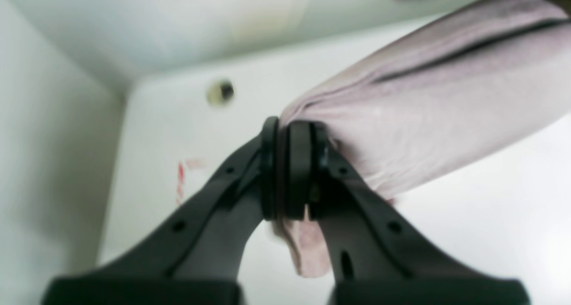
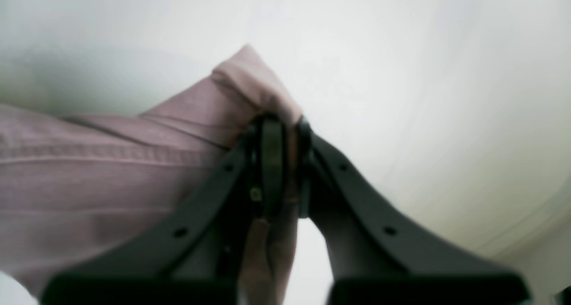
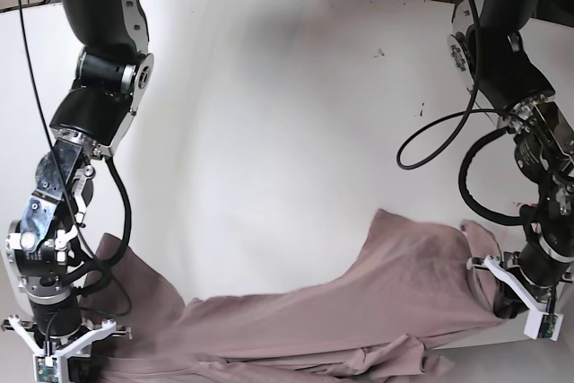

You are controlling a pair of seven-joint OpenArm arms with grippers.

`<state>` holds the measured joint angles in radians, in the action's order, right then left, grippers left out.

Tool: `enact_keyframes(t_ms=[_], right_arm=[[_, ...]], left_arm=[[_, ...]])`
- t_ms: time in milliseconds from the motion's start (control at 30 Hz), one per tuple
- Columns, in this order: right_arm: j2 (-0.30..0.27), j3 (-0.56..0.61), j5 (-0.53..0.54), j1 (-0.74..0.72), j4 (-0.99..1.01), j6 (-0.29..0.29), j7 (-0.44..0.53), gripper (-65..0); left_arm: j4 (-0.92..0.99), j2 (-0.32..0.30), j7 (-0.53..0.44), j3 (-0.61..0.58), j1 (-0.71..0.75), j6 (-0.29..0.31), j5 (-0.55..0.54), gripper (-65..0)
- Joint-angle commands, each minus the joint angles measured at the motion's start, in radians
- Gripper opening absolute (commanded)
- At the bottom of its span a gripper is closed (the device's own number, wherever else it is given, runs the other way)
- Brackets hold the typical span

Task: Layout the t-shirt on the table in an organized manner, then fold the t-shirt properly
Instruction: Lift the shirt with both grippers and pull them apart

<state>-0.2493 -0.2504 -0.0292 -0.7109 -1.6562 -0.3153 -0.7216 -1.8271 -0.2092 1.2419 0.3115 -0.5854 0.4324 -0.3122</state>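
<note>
Stretching out for the layout step.

Clamped tight on opposite ends of the t-shirt (image 3: pixel 359 311): left gripper (image 1: pixel 290 171) and right gripper (image 2: pixel 281 162), each pinching a bunched fold, apparently to pull soft mauve-brown cloth taut. Draped wrinkled along the near edge of the glossy white table (image 3: pixel 269 132), ribbed with long creases, hem stitching showing by the right gripper.

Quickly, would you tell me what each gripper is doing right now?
Left gripper: closed, pinching the t-shirt.
Right gripper: closed, pinching the t-shirt as well.
</note>
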Motion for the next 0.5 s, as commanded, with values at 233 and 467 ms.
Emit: enact_keyframes(t_ms=[233,467], right_arm=[[-0.028,-0.007,-0.018,-0.111,0.008,0.020,0.006,-64.8],[-0.040,-0.007,-0.018,-0.118,0.029,0.020,0.006,-64.8]], left_arm=[[-0.010,-0.077,-0.014,0.002,-0.130,-0.005,-0.008,-65.0],[-0.010,-0.083,0.000,0.004,-0.149,-0.005,-0.008,-65.0]])
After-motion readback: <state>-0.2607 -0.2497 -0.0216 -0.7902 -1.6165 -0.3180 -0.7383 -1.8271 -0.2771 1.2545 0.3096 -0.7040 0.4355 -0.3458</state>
